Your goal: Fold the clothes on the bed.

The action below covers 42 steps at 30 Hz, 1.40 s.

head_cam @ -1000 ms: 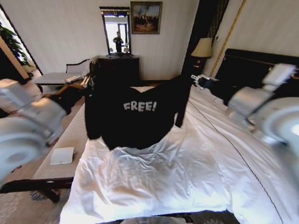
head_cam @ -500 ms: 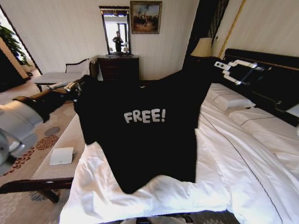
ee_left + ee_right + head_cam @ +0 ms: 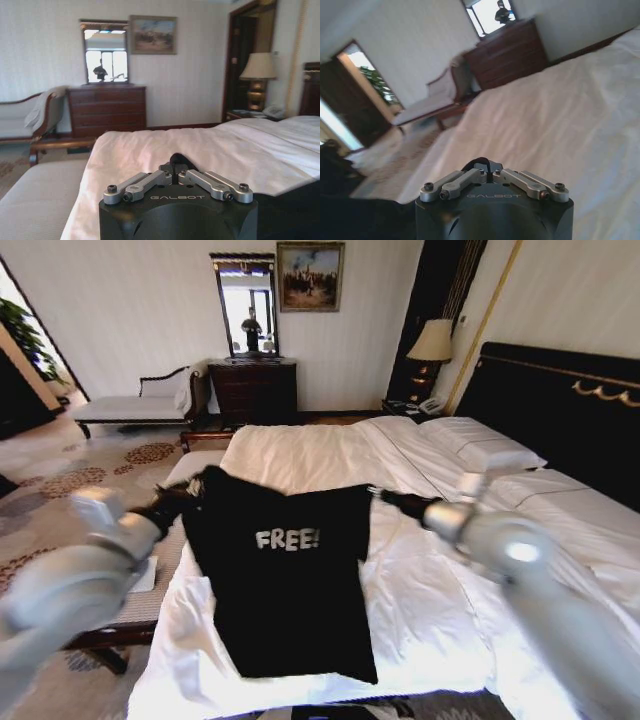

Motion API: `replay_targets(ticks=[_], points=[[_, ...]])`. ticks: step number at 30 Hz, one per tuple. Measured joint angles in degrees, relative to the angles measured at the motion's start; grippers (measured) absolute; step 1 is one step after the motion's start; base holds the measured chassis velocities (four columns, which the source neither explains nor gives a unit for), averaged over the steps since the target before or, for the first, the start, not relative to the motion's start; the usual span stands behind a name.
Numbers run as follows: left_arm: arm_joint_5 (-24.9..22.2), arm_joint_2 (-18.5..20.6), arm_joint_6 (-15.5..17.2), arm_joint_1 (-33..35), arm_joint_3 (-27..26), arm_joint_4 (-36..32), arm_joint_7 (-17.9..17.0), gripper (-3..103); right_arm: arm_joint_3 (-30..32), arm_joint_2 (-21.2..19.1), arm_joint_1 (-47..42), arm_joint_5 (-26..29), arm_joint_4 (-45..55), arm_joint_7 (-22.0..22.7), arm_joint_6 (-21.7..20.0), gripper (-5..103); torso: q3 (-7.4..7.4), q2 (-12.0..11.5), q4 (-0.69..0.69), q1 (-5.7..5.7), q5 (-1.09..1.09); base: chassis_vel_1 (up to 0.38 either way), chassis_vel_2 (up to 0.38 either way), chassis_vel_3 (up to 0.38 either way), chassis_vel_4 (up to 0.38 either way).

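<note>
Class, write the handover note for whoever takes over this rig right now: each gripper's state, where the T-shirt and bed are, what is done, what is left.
Left gripper: shut on the upper left corner of the black T-shirt, low over the bed's left edge.
Right gripper: shut on the shirt's upper right corner, above the duvet.
T-shirt: spread out, "FREE!" side up, most of it still in the air above the near part of the bed, hem toward the robot; the top edge is held by both grippers.
Done: shirt held spread and being lowered.
Left: lay the shirt flat, release the corners, then make every fold; none shows yet.
</note>
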Motion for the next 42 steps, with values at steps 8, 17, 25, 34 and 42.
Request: replay_targets(ticks=[8, 17, 25, 34, 42], points=[[6.85, -12.33, -1.61, -17.68, 21.12, 16.43, 1.18, 0, -6.25, 5.60, 2.74, -11.95, -13.85, -4.65, 2.50, 0, 0.00, 0.00, -0.05, -0.01, 0.08, 0.000, 0.000, 0.000, 0.000], [9.09, -22.99, -2.60, -30.52, 32.07, 31.99, 2.07, 0, -7.37, 7.98, 4.57, -20.16, -23.36, -7.48, 4.61, 0, -0.01, 0.01, -0.06, -0.02, 0.08, 0.000, 0.000, 0.000, 0.000], [8.56, -36.21, -3.40, -43.38, 37.88, 55.23, 3.84, 0, -11.59, 15.28, 12.34, -26.15, -40.80, -9.38, 8.19, 0, 0.00, 0.00, -0.04, -0.01, 0.06, 0.000, 0.000, 0.000, 0.000], [12.78, -52.87, -3.76, -52.45, 37.13, 82.97, 7.77, 0, -11.79, 19.33, 19.22, -29.22, -57.49, -11.09, 11.14, 0, 0.00, 0.00, -0.10, 0.00, 0.07, 0.000, 0.000, 0.000, 0.000], [19.68, -61.14, 0.65, -55.24, 30.57, 100.50, 6.85, 0, -11.45, 23.21, 24.73, -26.81, -69.77, -9.65, 9.60, 0, -0.01, 0.01, -0.01, -0.03, 0.06, 0.000, 0.000, 0.000, 0.000]])
